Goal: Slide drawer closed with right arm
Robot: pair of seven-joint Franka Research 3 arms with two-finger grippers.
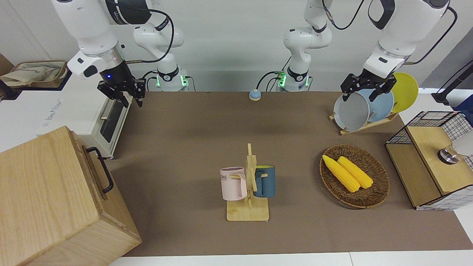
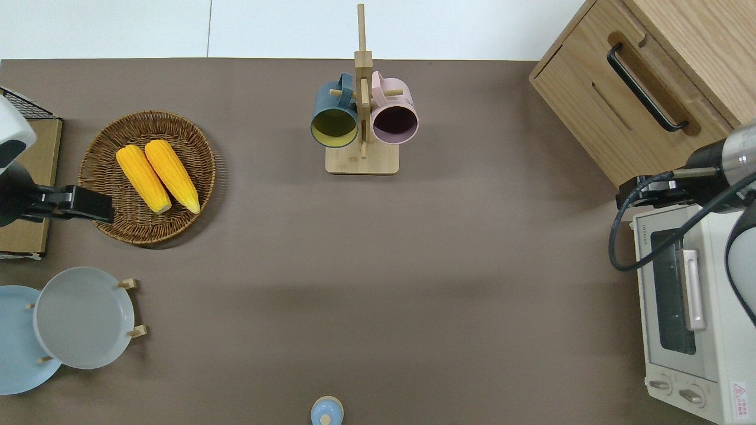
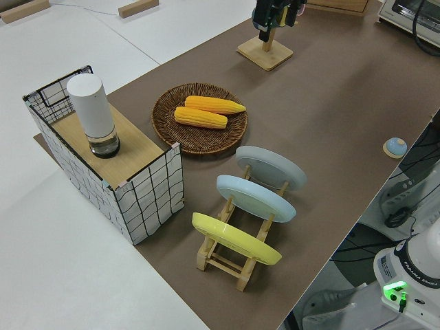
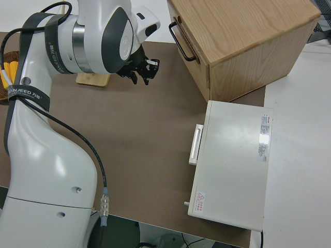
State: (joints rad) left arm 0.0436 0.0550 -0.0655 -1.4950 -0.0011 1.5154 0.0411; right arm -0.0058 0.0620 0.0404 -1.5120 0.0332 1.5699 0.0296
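One push should do: the drawer (image 2: 635, 109) sits at two o'clock in the overhead view, barely proud of its box. Your right gripper (image 2: 647, 193), fingers apart, hovers by the toaster oven (image 2: 717, 330). Press squarely beside the handle (image 2: 647, 88).

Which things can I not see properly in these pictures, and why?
- Wide pale-wood drawer with black loop handle: the overhead view's edge cuts its box, so it is unclear whether it is fully shut.
- White toaster oven: the white right arm covers part of it in the overhead view, and its inside is dark.
- Pink mug: in the front view its handle hides part of the printed word.
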